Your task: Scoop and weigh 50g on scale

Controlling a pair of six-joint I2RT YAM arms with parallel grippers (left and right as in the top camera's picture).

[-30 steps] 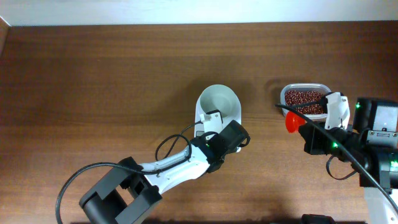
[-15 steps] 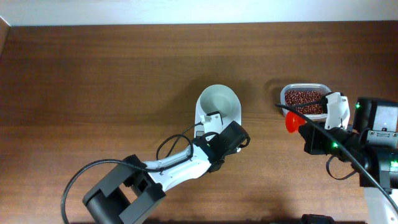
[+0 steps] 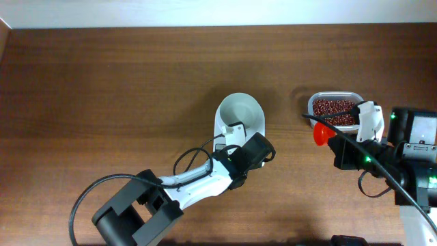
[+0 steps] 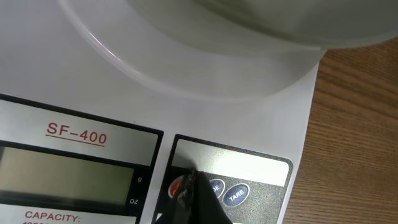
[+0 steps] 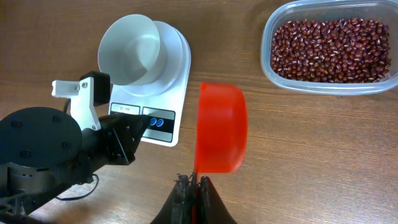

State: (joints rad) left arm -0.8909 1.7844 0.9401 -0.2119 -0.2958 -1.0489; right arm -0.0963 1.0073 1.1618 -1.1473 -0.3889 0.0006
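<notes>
Near the middle of the brown wooden table (image 3: pixel 102 82) stands the small white digital kitchen scale (image 3: pixel 240 115). Its long axis runs from the far side of the table towards the near edge. The round white bowl (image 5: pixel 132 50) sits on the far end, and the grey display panel (image 4: pixel 68 177) with its buttons points to the near edge. In the right wrist view the body lies slightly skewed, not square to the table edge. The left gripper (image 4: pixel 194 190) is over the panel end, jaws clenched with nothing between them, and its tip rests at the red button (image 4: pixel 177 185), the leftmost of three round buttons. To the right of the scale and well apart from it, the dark reddish-brown beans (image 5: pixel 329 40) lie as a loose layer in a clear rectangular plastic tub (image 5: pixel 268 68). None are visible in the bowl. The right gripper (image 5: pixel 191 186) is grasping the handle of an orange plastic measuring scoop (image 5: pixel 221 127), which is held on edge between scale and tub, on the near side of the tub. Whether the scoop carries any beans cannot be told.
</notes>
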